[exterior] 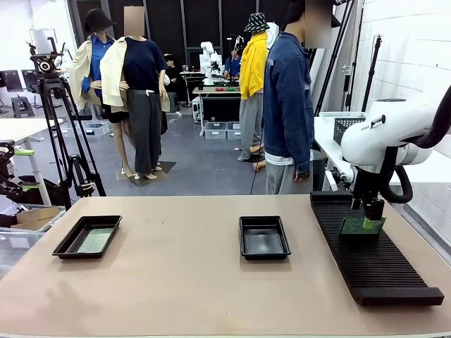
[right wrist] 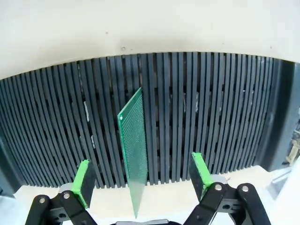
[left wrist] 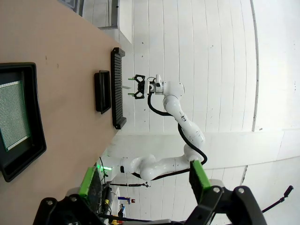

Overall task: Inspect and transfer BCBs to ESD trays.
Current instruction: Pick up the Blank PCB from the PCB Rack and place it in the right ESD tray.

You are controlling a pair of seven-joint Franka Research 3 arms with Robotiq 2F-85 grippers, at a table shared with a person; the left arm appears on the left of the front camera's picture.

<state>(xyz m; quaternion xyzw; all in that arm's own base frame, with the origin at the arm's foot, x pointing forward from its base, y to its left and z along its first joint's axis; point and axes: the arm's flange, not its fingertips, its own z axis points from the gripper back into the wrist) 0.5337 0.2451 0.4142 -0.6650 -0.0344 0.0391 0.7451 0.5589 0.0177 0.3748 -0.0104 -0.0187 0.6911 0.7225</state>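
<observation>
Right gripper (right wrist: pixel 141 180) released, straddles a thin green rectangular circuit board (right wrist: pixel 132 145) upright in the long black slotted plastic rack (right wrist: pixel 211 117). Shows one board (exterior: pixel 95 240) already in the left shallow black tray (exterior: pixel 67 246); middle tray (exterior: pixel 263 237) empty.

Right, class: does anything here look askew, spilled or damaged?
Nothing stands out. One BCB stands on edge in the slotted rack with the right claw open around it; a second BCB lies flat in the left ESD tray; the middle ESD tray is bare.

Right of frame: glossy white rounded arm (exterior: pixel 394 137), looping black cable (exterior: pixel 407 191); black finger linkages (right wrist: pixel 56 206) with silver screws (right wrist: pixel 215 187) carry 2 green pads (right wrist: pixel 84 182).
</observation>
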